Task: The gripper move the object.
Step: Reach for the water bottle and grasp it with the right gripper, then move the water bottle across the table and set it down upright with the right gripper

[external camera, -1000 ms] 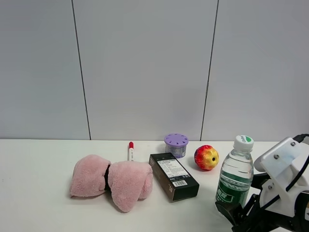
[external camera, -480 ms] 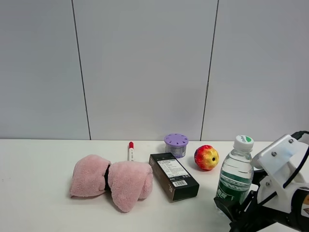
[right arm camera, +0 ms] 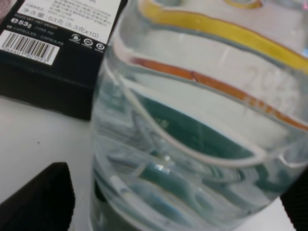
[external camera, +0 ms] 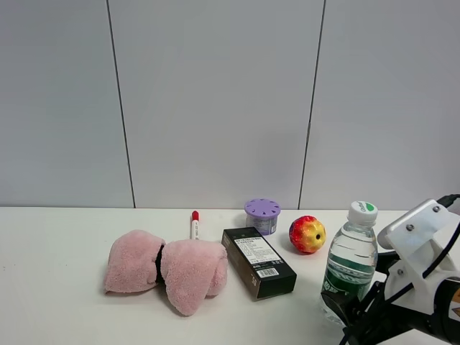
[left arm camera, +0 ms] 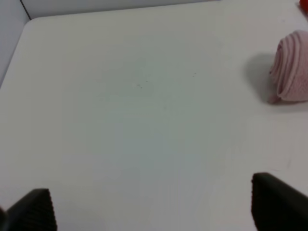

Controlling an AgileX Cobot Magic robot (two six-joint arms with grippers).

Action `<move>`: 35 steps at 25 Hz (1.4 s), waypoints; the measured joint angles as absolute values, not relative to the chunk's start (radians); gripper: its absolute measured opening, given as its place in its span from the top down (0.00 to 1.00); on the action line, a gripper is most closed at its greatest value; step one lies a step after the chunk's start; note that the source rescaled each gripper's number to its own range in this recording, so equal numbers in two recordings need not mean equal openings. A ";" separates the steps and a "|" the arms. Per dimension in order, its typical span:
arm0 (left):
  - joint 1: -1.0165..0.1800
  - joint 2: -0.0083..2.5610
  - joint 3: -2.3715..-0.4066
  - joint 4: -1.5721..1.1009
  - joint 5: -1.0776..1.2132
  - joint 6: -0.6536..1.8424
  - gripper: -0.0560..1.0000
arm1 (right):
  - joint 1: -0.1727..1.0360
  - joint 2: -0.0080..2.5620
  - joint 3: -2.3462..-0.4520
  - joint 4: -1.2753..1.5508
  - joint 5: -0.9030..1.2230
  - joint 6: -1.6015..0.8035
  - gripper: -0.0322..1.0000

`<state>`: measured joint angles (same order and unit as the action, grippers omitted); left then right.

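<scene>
The clear water bottle (external camera: 350,266) with a white cap and green label stands upright at the table's front right. My right gripper (external camera: 353,312) is low around its base, with a black finger on each side. In the right wrist view the bottle (right arm camera: 192,120) fills the frame, and a narrow gap shows between one finger (right arm camera: 45,197) and the bottle wall. The jaws are open. My left gripper (left arm camera: 154,207) shows only in its wrist view, open and empty over bare table.
A black rectangular box (external camera: 259,272) lies just left of the bottle. A pink folded towel (external camera: 165,269) lies further left. A red-yellow ball (external camera: 307,233), a purple lidded cup (external camera: 261,214) and a red-capped marker (external camera: 194,224) sit behind. The table (external camera: 57,316) is white.
My right gripper has shifted slightly around the bottle's base. The bottle stays in the same spot, and the left side has not changed.
</scene>
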<state>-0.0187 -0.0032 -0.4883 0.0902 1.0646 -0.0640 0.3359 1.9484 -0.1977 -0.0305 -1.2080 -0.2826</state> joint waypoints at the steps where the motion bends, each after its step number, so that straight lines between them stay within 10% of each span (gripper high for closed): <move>1: -0.019 -0.003 -0.488 0.090 1.065 -0.064 0.00 | 0.336 1.949 -0.203 -0.030 -1.208 -0.283 0.17; 10: -0.019 -0.003 -0.488 0.090 1.065 -0.064 0.00 | 0.336 1.959 -0.228 -0.042 -1.208 -0.282 0.19; 18: -0.019 -0.003 -0.488 0.090 1.065 -0.064 0.00 | 0.336 1.976 -0.245 -0.046 -1.208 -0.280 0.39; 26: -0.019 -0.003 -0.488 0.090 1.065 -0.064 0.00 | 0.336 1.983 -0.246 -0.067 -1.213 -0.206 0.95; 35: -0.019 -0.003 -0.488 0.090 1.065 -0.064 0.00 | 0.336 1.981 -0.246 -0.067 -1.210 -0.189 0.95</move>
<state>-0.0187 -0.0032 -0.4883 0.0902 1.0646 -0.0640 0.3359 1.9806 -0.2461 -0.0668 -1.2104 -0.1892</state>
